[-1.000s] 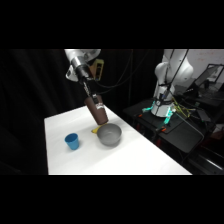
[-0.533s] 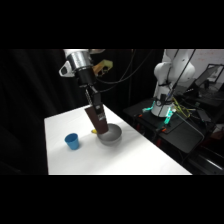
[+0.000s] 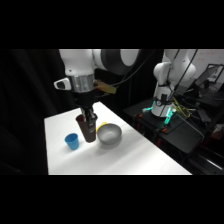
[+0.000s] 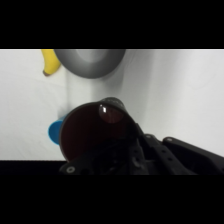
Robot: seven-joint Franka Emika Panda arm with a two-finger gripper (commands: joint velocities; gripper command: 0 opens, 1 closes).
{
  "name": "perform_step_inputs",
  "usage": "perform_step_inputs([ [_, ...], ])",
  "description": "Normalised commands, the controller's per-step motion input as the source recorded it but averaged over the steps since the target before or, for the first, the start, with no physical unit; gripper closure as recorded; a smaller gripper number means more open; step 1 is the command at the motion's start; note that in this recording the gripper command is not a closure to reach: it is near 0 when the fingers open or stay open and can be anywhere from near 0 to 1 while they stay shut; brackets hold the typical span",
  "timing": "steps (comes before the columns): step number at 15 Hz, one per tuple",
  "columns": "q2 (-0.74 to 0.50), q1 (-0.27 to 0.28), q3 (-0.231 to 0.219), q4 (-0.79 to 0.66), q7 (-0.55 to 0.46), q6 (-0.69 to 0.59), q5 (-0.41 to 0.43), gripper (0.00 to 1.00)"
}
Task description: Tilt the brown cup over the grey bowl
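The brown cup (image 3: 86, 129) stands nearly upright just left of the grey bowl (image 3: 109, 134), low over the white table, and my gripper (image 3: 89, 119) is shut on it from above. The wrist view looks down into the brown cup's (image 4: 94, 134) dark open mouth, with the gripper's black linkage (image 4: 155, 150) at its right side. The grey bowl (image 4: 90, 61) lies beyond the cup at that picture's top edge, and I see nothing in the part that shows.
A small blue cup (image 3: 72, 142) stands close to the left of the brown cup, also visible as the blue cup (image 4: 53, 132). A yellow object (image 4: 48, 61) lies beside the bowl. The arm's base (image 3: 165, 90) and dark equipment stand at the right.
The gripper has carried the brown cup down and to the left, from a tilt above the bowl to nearly upright beside it. The wrist has straightened.
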Motion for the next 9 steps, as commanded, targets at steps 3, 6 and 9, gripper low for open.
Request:
perform_step_inputs([
  [3,0.20,0.092,-0.030,0.00,0.34,0.30,-0.269,0.08],
  [6,0.14,0.092,-0.011,-0.06,0.19,0.22,-0.160,0.08],
  [9,0.05,0.079,-0.026,-0.06,0.15,0.18,-0.135,0.08],
])
